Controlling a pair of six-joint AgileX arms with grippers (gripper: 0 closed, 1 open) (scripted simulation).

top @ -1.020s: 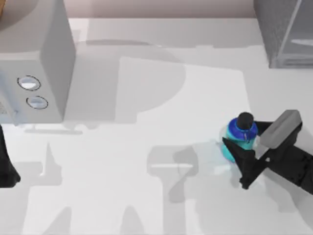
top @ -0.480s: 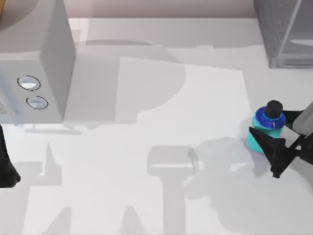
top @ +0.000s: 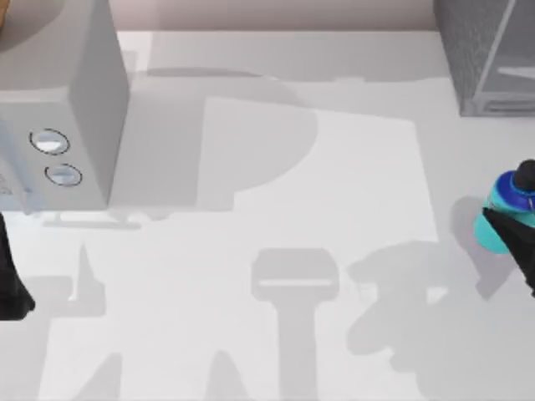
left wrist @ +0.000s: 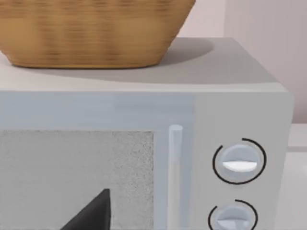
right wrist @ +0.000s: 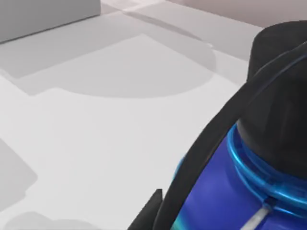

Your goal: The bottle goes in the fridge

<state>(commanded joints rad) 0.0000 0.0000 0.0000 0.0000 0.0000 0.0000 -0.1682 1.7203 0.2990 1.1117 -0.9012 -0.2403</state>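
The bottle, cyan with a blue shoulder and black cap, hangs upright at the table's far right edge, its shadow cast on the table to its left. My right gripper is shut on the bottle's body. The right wrist view shows the bottle very close, with a black finger curving across it. The fridge, dark grey and speckled, stands at the back right corner, beyond the bottle. My left gripper is parked at the left edge.
A light grey microwave with two round dials stands at the back left, with a woven basket on top of it. The white table stretches between the microwave and the fridge.
The right gripper has carried the bottle rightward and slightly back, from mid-right of the table to its right edge. The left arm has not moved.
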